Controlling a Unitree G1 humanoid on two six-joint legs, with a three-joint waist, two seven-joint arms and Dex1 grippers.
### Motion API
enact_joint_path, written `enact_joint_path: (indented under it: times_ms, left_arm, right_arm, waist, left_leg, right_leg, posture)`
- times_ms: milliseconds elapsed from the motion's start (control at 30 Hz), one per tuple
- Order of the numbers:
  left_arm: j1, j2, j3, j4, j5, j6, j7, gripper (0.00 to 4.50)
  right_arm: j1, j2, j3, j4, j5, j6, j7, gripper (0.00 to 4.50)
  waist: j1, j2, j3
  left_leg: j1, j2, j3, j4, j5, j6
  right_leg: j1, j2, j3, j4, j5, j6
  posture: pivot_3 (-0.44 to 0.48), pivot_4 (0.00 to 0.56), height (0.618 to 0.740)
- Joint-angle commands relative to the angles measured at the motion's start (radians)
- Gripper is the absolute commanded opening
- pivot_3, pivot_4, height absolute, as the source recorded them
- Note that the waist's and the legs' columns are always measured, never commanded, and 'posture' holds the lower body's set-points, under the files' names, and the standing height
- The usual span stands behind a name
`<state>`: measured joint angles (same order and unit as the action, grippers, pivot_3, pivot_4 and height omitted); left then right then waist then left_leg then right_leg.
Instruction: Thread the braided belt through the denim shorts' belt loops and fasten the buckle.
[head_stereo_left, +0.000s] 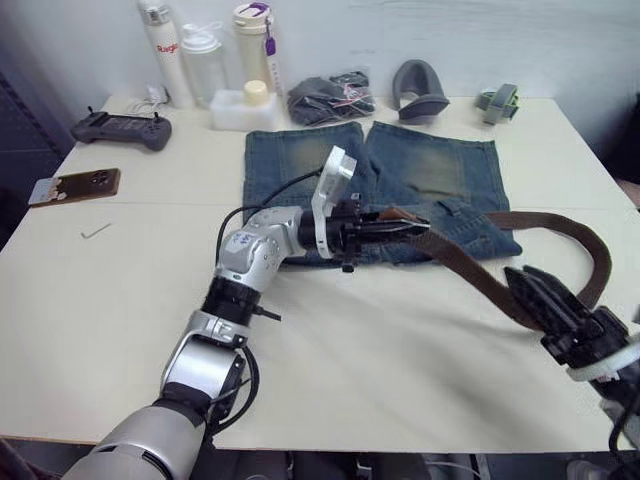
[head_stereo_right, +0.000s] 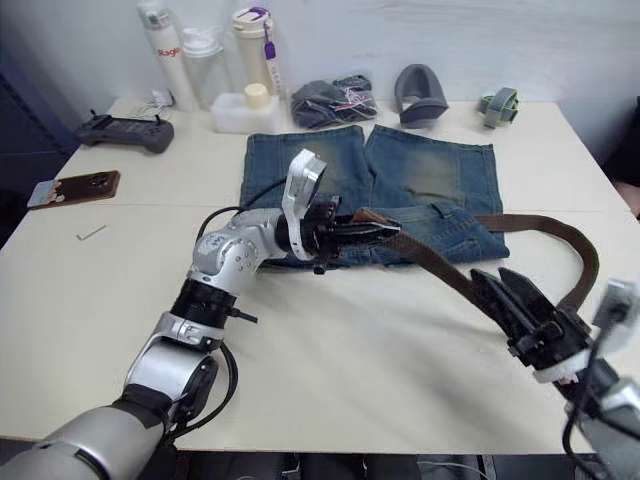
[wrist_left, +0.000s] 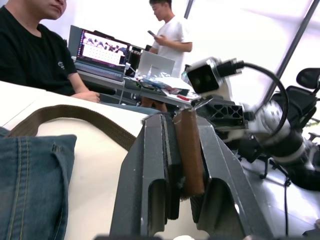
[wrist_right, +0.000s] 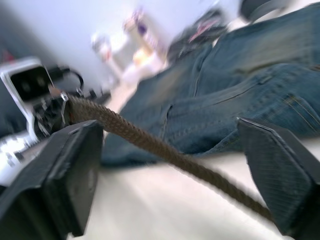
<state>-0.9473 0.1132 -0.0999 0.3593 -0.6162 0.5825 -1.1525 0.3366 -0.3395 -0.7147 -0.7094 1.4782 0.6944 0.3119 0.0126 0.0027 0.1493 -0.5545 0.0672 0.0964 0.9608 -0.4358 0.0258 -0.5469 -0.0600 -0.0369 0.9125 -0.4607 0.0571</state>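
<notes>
Partly hidden braided belt (head_stereo_left: 470, 270) tip inside left claw (head_stereo_left: 405, 228).

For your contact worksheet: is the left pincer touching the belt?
Touching. The left wrist view shows the left pincer shut on the belt, the brown strap pressed between its fingers.

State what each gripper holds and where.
Left gripper is shut on the belt at its tip end. Right gripper is open, straddling the strap, holding nothing.

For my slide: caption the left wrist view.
Left hand clamps the braided belt tip beside the denim shorts.
</notes>
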Motion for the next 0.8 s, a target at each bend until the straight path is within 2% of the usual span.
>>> enact_joint_path:
  times_ms: [33,167,300,400,500,633,767,800]
  left_arm:
    - [-0.038,-0.016,0.046,-0.044,-0.065,0.073,0.015,0.00]
    - [-0.031,-0.015,0.052,-0.104,-0.080,0.132,0.037,0.00]
    - [-0.010,-0.009,0.057,-0.155,-0.090,0.180,0.062,0.00]
    - [0.007,-0.007,0.059,-0.182,-0.088,0.194,0.085,0.00]
    - [0.020,0.005,0.055,-0.179,-0.039,0.150,0.120,0.00]
    - [0.009,0.012,0.067,-0.145,-0.014,0.115,0.151,0.00]
    - [0.001,0.012,0.072,-0.123,-0.022,0.121,0.152,0.00]
    - [-0.001,0.013,0.070,-0.116,-0.021,0.122,0.149,0.00]
  right_arm:
    - [0.008,0.110,0.187,-0.060,-0.045,-0.057,-0.022,4.43]
    - [-0.043,0.206,0.368,-0.053,-0.133,-0.117,-0.019,4.43]
    - [-0.133,0.267,0.423,0.016,-0.159,-0.196,-0.030,4.43]
    - [-0.173,0.250,0.434,0.047,-0.144,-0.211,-0.024,4.43]
    - [-0.121,0.157,0.437,-0.019,-0.057,-0.158,0.051,4.43]
    - [-0.058,0.015,0.258,0.037,-0.028,-0.200,0.091,4.43]
    - [0.014,-0.240,-0.049,0.148,0.098,-0.146,0.201,4.43]
    - [0.021,-0.278,-0.090,0.161,0.135,-0.134,0.207,4.43]
  waist:
    - [-0.011,-0.001,0.000]
    - [-0.015,0.001,0.000]
    - [-0.012,0.001,0.000]
    - [-0.010,0.001,0.000]
    - [-0.009,0.001,0.000]
    - [-0.009,0.000,0.001]
    - [-0.003,0.001,0.001]
    - [-0.001,0.002,0.001]
  left_leg:
    - [0.000,0.000,-0.002,0.000,0.000,0.000]
    - [0.000,-0.001,-0.003,-0.001,0.000,0.000]
    - [0.001,-0.001,-0.003,-0.001,0.001,-0.002]
    - [0.000,-0.002,-0.003,0.000,0.001,-0.002]
    - [0.000,-0.003,-0.002,0.000,0.001,-0.001]
    - [-0.001,-0.003,-0.003,0.001,0.001,-0.001]
    - [-0.001,-0.005,-0.002,0.001,0.000,0.000]
    - [-0.001,-0.005,-0.002,0.001,0.000,0.001]
  right_leg:
    - [0.000,0.001,0.000,0.000,0.000,0.000]
    - [-0.001,0.002,0.002,0.002,-0.001,-0.002]
    - [-0.002,0.002,0.002,0.002,-0.001,-0.003]
    - [-0.001,0.000,0.001,0.002,-0.002,-0.003]
    - [-0.001,0.000,0.002,0.002,-0.002,-0.003]
    - [-0.001,-0.001,0.002,0.002,-0.001,-0.003]
    - [-0.001,-0.001,0.001,0.002,-0.001,-0.002]
    - [-0.001,-0.001,0.002,0.002,-0.001,-0.002]
  posture:
    - [0.000,0.150,0.649]
    - [0.000,0.150,0.649]
    - [0.000,0.150,0.649]
    - [0.000,0.150,0.649]
    - [0.000,0.150,0.649]
    - [0.000,0.150,0.649]
    - [0.000,0.150,0.649]
    - [0.000,0.150,0.649]
